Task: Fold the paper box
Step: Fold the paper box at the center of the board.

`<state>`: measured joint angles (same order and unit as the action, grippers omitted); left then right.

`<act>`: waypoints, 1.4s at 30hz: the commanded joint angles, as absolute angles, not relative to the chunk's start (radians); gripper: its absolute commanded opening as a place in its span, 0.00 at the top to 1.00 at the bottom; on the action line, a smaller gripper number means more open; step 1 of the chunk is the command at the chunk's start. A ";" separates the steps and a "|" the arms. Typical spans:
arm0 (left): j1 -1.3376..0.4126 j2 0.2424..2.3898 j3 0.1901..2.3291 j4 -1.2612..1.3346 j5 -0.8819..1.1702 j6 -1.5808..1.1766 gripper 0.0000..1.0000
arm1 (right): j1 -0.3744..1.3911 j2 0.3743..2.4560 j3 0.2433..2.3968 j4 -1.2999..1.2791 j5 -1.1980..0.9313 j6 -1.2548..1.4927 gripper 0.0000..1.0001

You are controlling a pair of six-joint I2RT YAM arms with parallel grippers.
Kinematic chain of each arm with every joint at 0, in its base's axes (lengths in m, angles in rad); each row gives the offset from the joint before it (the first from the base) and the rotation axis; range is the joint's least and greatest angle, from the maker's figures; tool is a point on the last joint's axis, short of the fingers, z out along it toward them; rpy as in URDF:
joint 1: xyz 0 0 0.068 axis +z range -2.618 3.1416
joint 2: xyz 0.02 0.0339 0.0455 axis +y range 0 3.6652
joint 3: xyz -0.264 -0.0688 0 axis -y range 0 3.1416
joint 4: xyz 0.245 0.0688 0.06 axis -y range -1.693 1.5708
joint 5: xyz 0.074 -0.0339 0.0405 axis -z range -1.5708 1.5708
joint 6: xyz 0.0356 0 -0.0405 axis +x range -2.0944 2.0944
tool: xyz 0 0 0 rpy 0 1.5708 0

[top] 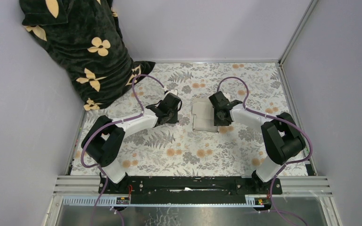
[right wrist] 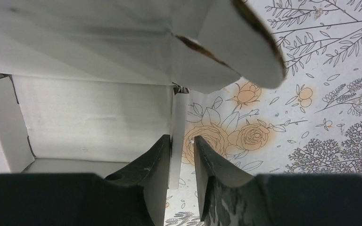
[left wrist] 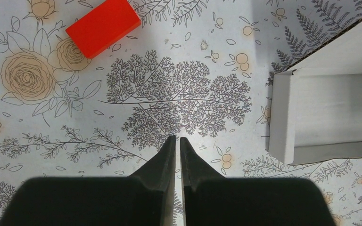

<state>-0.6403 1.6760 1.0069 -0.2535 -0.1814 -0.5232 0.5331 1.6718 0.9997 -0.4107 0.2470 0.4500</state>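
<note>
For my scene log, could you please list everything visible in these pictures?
paper box: one, white, partly folded, mid-table between the arms
block: one, red, on the table, apart from the box
cloth: one, dark with yellow flowers, heaped in the far left corner
table cover: one, pale floral print, under everything
arms: two, white and black, either side of the box
left tool: one, black, shut, empty, left of the box
right tool: one, black, astride the box's side wall, not clamped
</note>
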 commanded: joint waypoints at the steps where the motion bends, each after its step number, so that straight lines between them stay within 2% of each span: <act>1: -0.632 1.649 0.996 -0.196 -0.172 -0.531 0.89 | 0.546 1.684 1.046 -0.419 0.291 0.461 0.68; 13: -0.626 1.637 0.988 -0.198 -0.170 -0.525 0.89 | 0.589 1.734 1.098 -0.475 0.415 0.450 0.83; 22: -0.623 1.633 0.983 -0.200 -0.170 -0.522 0.89 | 0.656 1.818 1.172 -0.579 0.641 0.445 0.91; 28: -0.620 1.633 0.982 -0.200 -0.172 -0.519 0.89 | 0.692 1.890 1.222 -0.652 0.770 0.453 0.93; 42: -0.615 1.642 0.996 -0.212 -0.175 -0.509 0.89 | 0.707 1.967 1.228 -0.656 0.821 0.461 0.93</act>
<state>-0.6209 1.6581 0.9901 -0.2413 -0.1745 -0.5220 0.6971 1.9396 1.2091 -0.6170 0.7586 0.4500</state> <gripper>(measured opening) 0.109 0.175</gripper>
